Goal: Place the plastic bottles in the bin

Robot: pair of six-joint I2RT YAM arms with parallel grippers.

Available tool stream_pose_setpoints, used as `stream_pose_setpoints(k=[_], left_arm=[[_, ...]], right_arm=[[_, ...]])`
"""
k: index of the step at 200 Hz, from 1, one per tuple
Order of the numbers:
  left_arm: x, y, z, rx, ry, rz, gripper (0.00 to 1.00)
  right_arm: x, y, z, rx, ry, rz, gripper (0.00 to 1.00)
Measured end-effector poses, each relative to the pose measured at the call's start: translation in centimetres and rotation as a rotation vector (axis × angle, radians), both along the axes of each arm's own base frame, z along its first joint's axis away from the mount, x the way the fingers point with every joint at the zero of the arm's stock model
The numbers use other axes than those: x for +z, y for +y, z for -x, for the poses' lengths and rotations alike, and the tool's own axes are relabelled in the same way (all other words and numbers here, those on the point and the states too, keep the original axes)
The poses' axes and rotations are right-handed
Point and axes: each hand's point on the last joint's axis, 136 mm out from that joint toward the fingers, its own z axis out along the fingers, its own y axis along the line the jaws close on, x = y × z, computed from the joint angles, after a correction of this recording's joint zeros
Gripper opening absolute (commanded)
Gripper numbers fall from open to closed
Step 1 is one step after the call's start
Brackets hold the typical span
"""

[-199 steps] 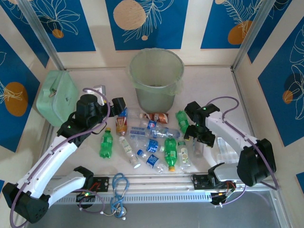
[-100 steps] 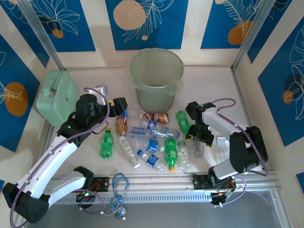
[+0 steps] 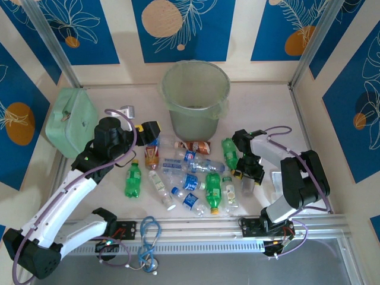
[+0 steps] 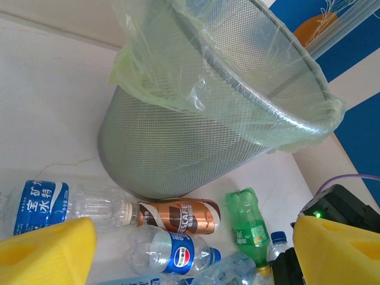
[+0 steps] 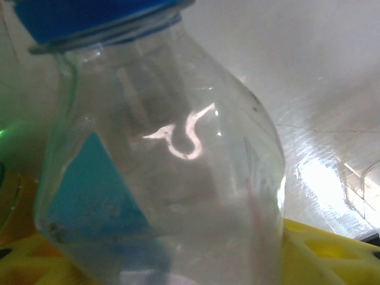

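Observation:
The bin [image 3: 196, 98] stands at the back centre, a round mesh bucket [image 4: 208, 113] with a pale green liner. Several plastic bottles lie in front of it: green ones [image 3: 132, 180] [image 3: 212, 191], clear blue-labelled ones [image 3: 190, 181] and a brown one [image 3: 198, 145]. My left gripper [image 3: 147, 132] hangs open over the left end of the pile. Below and between its yellow fingers [image 4: 41, 249] lie a Pepsi bottle [image 4: 172, 252], the brown Nescafe bottle [image 4: 178, 217] and a green bottle [image 4: 249, 225]. My right gripper [image 3: 248, 175] is closing on a clear blue-capped bottle [image 5: 160, 178] at the pile's right end.
A flat mint-green case [image 3: 71, 122] lies at the back left. A small clear plastic piece [image 3: 279, 178] sits right of my right gripper. Blue cable loops [image 3: 148, 234] hang over the metal rail at the near edge. Walls close in on both sides.
My right arm has folded in, bringing its gripper down over the clear bottle, and its jaws have narrowed around it. The left gripper has barely moved.

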Motion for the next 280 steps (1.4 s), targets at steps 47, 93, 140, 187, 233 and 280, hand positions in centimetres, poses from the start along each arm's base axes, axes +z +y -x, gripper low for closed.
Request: stream_pose_setpoints(k=[47,93,140,187,233,280], left_arm=[[0.0,0.0,0.0,0.000,0.000,0.000,0.86],[0.2,-0.6,0.2,-0.035,-0.003,0.015,0.98],[2.2,-3.7,1.2,-0.183,-0.061,0.091,1.00],[4.6,-10.2,5.1,-0.441,-0.157,0.097,1.00],[5.7,-14.9,8.4,-0.599,-0.258,0.053,1.00],[4.7,-16.9,8.4,-0.605,-0.299,-0.010,1.00]], right_arm=[[1.0,-0.1,-0.4,-0.004,-0.052,-0.010,0.52],[6.4,0.6,-1.5,-0.009,-0.250,-0.094,0.50],[18.6,5.3,-4.2,0.048,-0.678,-0.407,0.50],[27.4,10.7,-5.4,0.123,-0.893,-0.705,0.50],[30.7,14.8,-6.7,0.175,-0.926,-0.854,0.51],[31.5,17.1,-6.4,0.187,-0.915,-0.932,0.51]])
